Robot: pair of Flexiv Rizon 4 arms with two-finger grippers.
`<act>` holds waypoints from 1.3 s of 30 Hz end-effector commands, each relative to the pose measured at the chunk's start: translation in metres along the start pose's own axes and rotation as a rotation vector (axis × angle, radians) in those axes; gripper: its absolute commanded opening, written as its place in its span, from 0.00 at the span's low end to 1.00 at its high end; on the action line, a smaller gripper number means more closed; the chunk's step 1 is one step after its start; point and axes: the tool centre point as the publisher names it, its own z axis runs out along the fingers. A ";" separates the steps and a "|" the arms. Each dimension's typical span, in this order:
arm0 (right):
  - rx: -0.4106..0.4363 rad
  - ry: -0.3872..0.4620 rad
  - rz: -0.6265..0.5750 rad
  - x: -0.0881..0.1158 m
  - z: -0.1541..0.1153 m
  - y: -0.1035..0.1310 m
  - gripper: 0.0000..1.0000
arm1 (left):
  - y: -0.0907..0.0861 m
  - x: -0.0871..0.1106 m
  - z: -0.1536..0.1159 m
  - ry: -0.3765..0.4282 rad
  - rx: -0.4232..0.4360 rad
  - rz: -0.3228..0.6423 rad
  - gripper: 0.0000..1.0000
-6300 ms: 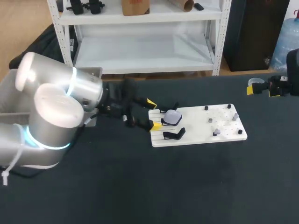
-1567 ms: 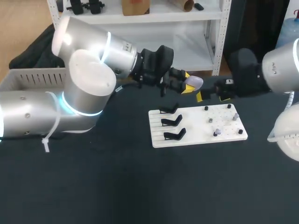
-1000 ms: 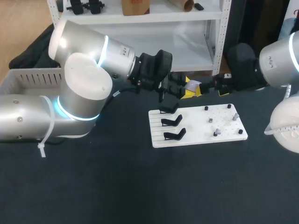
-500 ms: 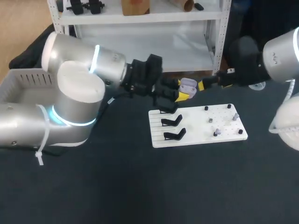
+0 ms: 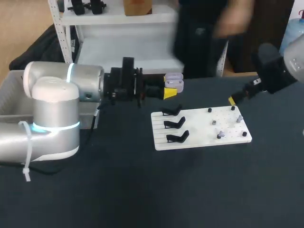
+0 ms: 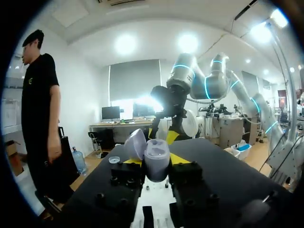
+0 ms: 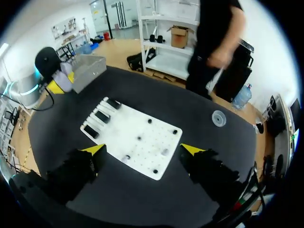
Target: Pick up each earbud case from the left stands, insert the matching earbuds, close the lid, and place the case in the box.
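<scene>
Head view: left claw holds the case aloft

Left gripper [image 5: 167,88] clamps the lilac earbud case [image 5: 175,81], lid open, above the worktop's far edge, just behind the white board [image 5: 204,124] and its three black stands [image 5: 174,124]. Right gripper [image 7: 143,149] hangs with fingers wide apart, the board ahead of it.

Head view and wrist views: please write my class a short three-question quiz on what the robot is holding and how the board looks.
1. True or false: the right end effector grips the earbud case.
2. How many of the black stands on the white board hold a case? A) none B) one C) three
3. Fill in: the case's lid is ____.
Key: 1 false, the left end effector grips it; 2 A; 3 open.
</scene>
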 end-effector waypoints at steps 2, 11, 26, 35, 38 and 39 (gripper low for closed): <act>0.063 0.064 0.005 0.010 0.007 -0.006 1.00 | -0.003 -0.008 -0.010 -0.019 -0.012 -0.034 0.00; 0.078 0.126 0.001 0.032 0.025 -0.020 1.00 | 0.011 -0.009 -0.010 0.019 -0.066 -0.050 0.00; 0.088 0.157 -0.036 0.057 0.036 -0.033 1.00 | -0.010 0.035 0.014 0.039 -0.030 -0.072 0.00; 0.093 0.191 -0.061 0.051 0.038 -0.046 1.00 | -0.026 0.034 0.015 0.034 -0.032 -0.068 0.00; 0.157 0.224 -0.069 0.048 0.040 -0.049 1.00 | -0.027 0.034 0.013 0.030 -0.034 -0.077 0.00; 0.157 0.224 -0.069 0.048 0.040 -0.049 1.00 | -0.027 0.034 0.013 0.030 -0.034 -0.077 0.00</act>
